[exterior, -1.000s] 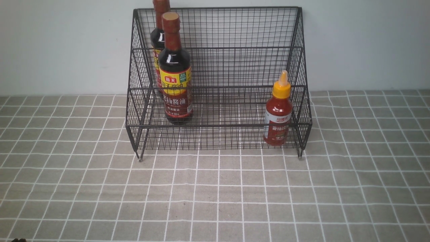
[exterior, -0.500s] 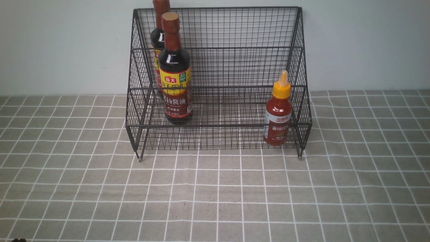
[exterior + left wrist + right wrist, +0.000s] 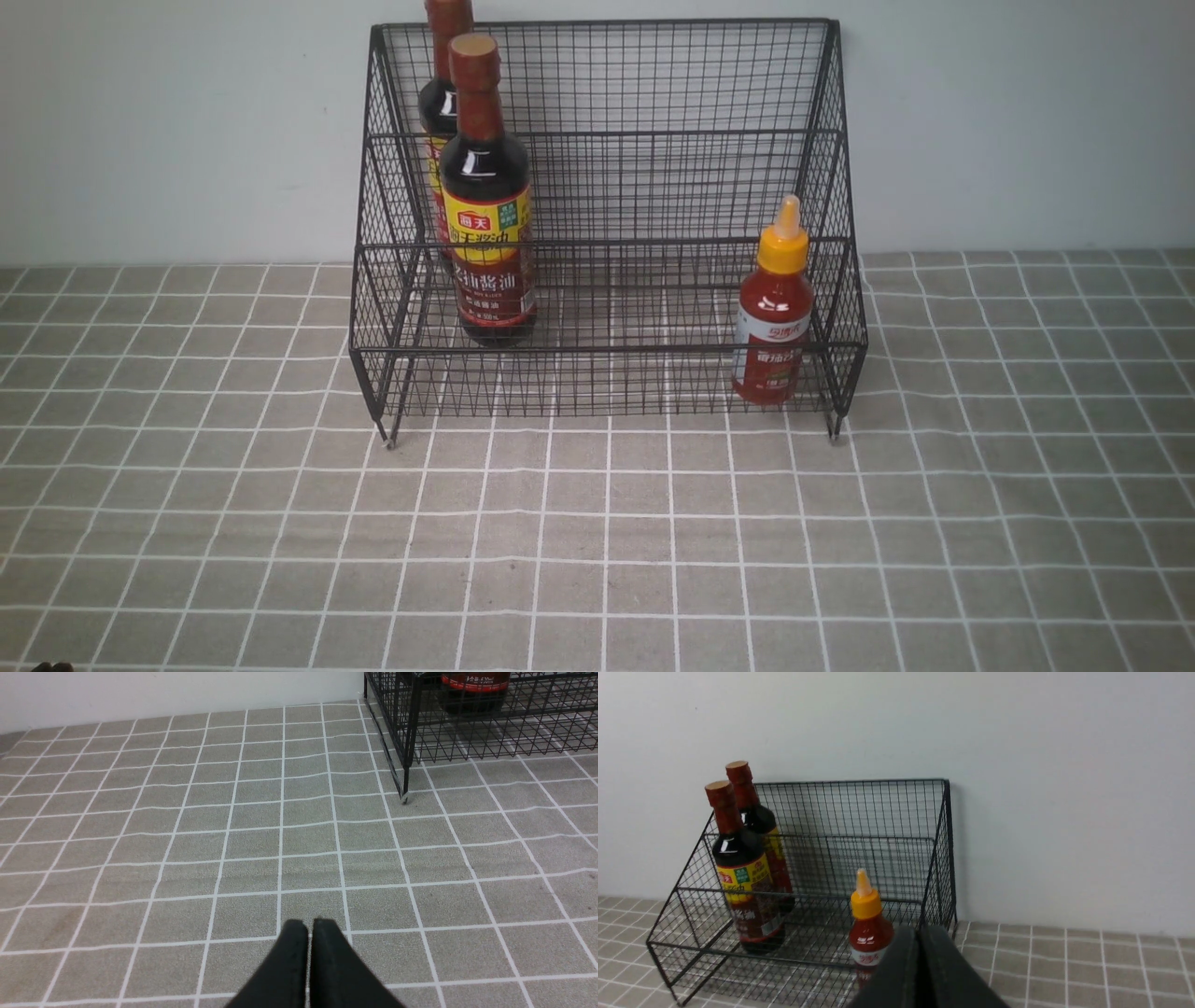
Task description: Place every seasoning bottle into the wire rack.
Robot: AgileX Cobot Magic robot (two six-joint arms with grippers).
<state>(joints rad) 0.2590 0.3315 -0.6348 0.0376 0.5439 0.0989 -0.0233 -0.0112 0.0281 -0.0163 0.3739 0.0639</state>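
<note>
Change: none across the last second; all three bottles stay put.
Wire rack (image 3: 607,224): holds front soy bottle (image 3: 487,196), rear soy bottle (image 3: 439,103), red sauce bottle (image 3: 773,313); task likely done.
Left pincer (image 3: 308,933): together, empty.
Right pincer (image 3: 920,942): seemingly together, empty.

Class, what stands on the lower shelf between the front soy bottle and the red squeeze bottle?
Nothing: between the front soy bottle and red squeeze bottle is bare wire shelf, per the front view.

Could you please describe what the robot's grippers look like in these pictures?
Only the fingertips show, each in its own wrist view. The left gripper has two matte black fingers that broaden toward the camera and taper to rounded tips. The right gripper looks the same: two plain black, wedge-shaped fingers. No cables, markings or arm links are visible, and only a small black bit of the left arm appears in the front view, at the bottom left edge.
</note>
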